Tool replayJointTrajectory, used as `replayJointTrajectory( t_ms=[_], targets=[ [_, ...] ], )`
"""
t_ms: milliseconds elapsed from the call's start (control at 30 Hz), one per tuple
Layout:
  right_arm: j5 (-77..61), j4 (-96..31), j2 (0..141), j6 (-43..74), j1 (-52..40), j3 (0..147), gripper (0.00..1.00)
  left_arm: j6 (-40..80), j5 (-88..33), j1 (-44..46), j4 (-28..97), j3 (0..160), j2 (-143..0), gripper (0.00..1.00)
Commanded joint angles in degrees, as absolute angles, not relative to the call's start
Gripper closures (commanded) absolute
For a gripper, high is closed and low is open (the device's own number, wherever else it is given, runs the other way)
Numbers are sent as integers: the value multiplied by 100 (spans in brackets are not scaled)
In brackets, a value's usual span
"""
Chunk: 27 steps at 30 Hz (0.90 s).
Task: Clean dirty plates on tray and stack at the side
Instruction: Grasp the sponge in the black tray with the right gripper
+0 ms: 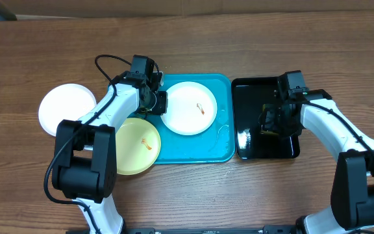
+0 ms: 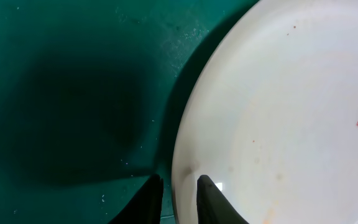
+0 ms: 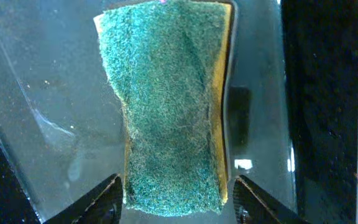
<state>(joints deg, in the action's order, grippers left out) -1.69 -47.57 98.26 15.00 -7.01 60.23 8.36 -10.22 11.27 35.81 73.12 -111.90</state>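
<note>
A white plate with an orange smear lies on the turquoise tray. My left gripper is at its left rim. In the left wrist view the plate fills the right side. The left gripper stands narrowly open astride the rim, with one finger on the tray and one over the plate. A yellow-green plate overlaps the tray's left edge. Another white plate lies on the table. My right gripper is open around a green sponge.
The glossy black tray sits right of the turquoise one, with my right gripper low over it. Its wet floor shows around the sponge. Both arms reach in from the table's front edge.
</note>
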Motion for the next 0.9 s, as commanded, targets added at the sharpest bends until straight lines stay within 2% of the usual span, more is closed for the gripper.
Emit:
replayJointTrajectory(
  t_ms=[0,300,500,867],
  targets=[
    [-113,-4788,9806,1529,-707,5999,41,762,-989,1162,3597,7397,-11240,79],
    [-110,-4790,9806,1527,-707,5994,40,720,-989,1162,3621,7395,-11240,79],
    [-113,-4565,9806,1527,-707,5994,36,720,-987,1162,3621,7395,-11240,79],
    [-115,-4228,9806,1527,-707,5666,36,720,-989,1162,3618,7395,-11240,80]
  ],
)
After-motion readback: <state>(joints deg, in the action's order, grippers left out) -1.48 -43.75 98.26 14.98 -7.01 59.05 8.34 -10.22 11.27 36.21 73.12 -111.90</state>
